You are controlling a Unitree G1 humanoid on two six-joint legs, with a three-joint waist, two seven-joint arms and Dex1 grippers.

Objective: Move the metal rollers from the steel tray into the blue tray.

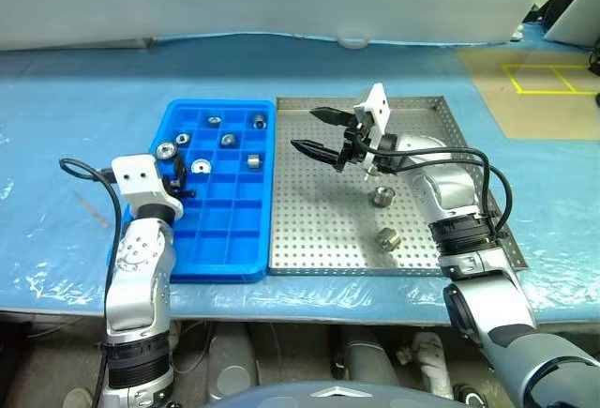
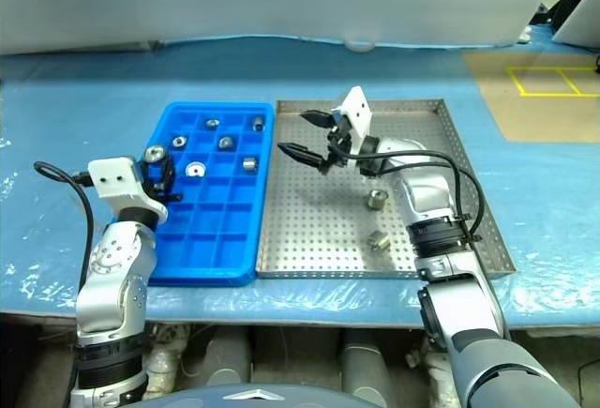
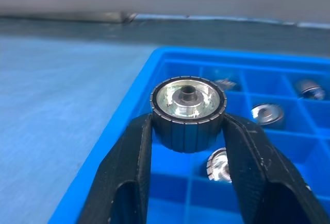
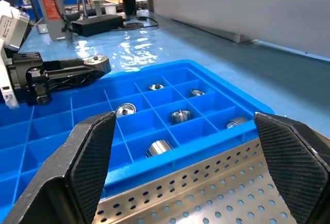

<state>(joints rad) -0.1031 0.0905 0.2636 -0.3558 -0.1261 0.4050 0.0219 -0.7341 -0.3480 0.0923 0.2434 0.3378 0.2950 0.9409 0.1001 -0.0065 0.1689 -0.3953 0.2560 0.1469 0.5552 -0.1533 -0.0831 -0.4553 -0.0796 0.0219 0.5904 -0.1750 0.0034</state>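
Observation:
My left gripper (image 1: 172, 158) is shut on one metal roller (image 3: 187, 112), held over the left edge of the blue tray (image 1: 225, 234). Several metal rollers lie in the blue tray's far compartments, one of them (image 1: 228, 140) near the middle. On the steel tray (image 1: 319, 239), two rollers remain: one (image 1: 382, 196) upright and one (image 1: 389, 237) nearer the front. My right gripper (image 1: 307, 129) hangs open with nothing in it over the steel tray's far left part, pointing toward the blue tray.
Both trays sit side by side on a pale blue table sheet (image 1: 84, 117). Yellow tape (image 1: 548, 78) marks a square on the brown surface at the far right. A black box (image 4: 98, 23) and cables lie on the table beyond the blue tray's left side.

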